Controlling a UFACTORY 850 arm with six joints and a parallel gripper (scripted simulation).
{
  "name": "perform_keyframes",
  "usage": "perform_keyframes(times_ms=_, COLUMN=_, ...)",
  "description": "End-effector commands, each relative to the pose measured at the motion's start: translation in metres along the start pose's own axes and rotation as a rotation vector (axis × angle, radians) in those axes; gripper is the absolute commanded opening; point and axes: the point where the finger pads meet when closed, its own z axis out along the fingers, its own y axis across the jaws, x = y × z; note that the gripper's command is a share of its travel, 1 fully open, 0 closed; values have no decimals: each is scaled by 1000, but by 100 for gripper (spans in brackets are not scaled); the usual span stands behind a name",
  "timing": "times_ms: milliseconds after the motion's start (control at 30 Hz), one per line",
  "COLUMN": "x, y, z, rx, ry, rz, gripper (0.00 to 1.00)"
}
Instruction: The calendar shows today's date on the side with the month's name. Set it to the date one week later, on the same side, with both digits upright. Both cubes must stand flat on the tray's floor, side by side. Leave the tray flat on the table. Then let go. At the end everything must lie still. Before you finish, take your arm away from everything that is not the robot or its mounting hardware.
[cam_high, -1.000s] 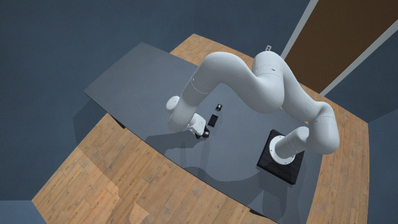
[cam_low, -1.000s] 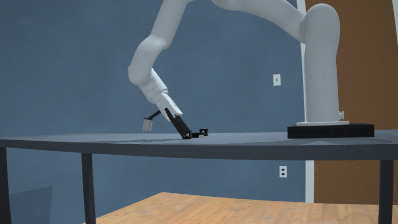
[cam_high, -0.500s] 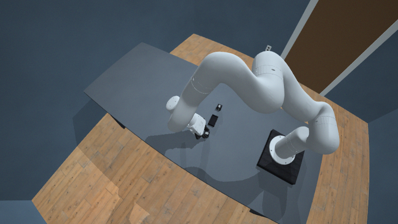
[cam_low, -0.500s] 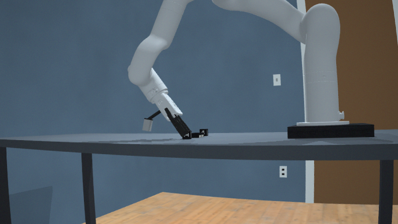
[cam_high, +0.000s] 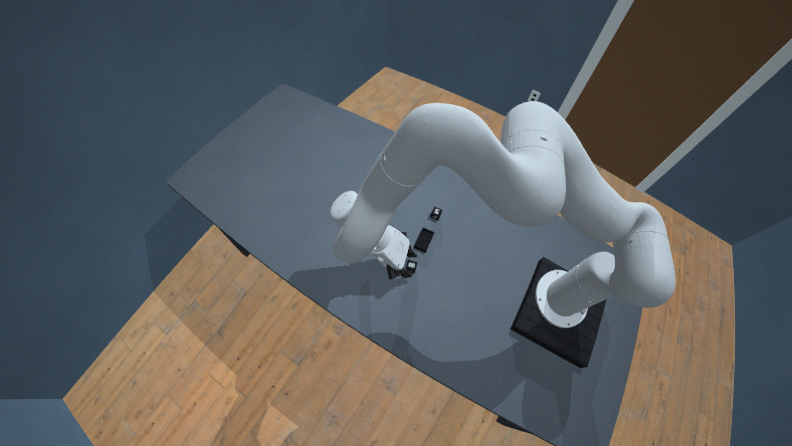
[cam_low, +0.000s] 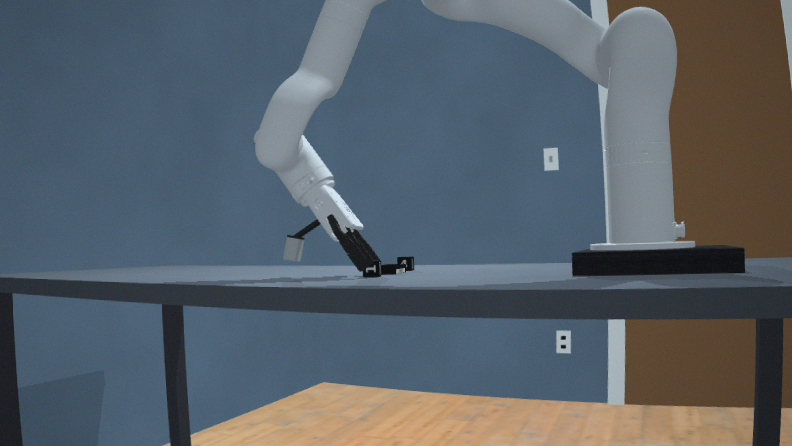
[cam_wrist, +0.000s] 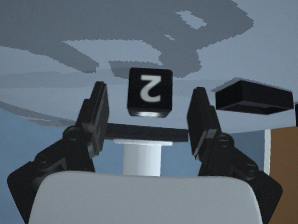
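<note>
My gripper (cam_high: 409, 264) (cam_low: 368, 264) (cam_wrist: 149, 99) is open, tilted low over the table, its fingers apart on both sides of the near cube (cam_high: 411, 267) (cam_low: 371, 269) (cam_wrist: 150, 92), with gaps on each side. That black cube stands on the table; its 2 looks upside down in the wrist view, and the exterior view shows a 1 lying sideways. Its top figure is too small to read surely. The empty black tray (cam_high: 423, 240) (cam_low: 391, 269) (cam_wrist: 260, 100) lies flat beside it, with a small pale mark on its side. The other cube (cam_high: 436, 213) (cam_low: 405, 262) stands beyond the tray, what looks like a 5 on top.
The arm's black base plate (cam_high: 581, 346) (cam_low: 659, 263) stands on the grey table (cam_high: 249, 155) (cam_low: 471, 301), right of the cubes and tray. The table's long edge runs below the gripper in the top view. The tray is close to the right finger in the wrist view.
</note>
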Motion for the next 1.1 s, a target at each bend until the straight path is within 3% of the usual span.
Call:
perform_keyframes(times_ms=0, x=0, y=0, z=-1, rx=0, ry=2, rz=0, gripper=69)
perform_keyframes(times_ms=433, x=-4, y=0, z=-7, rx=0, ry=2, rz=0, gripper=69)
perform_keyframes(times_ms=1067, x=-34, y=0, z=-50, rx=0, ry=2, rz=0, gripper=69)
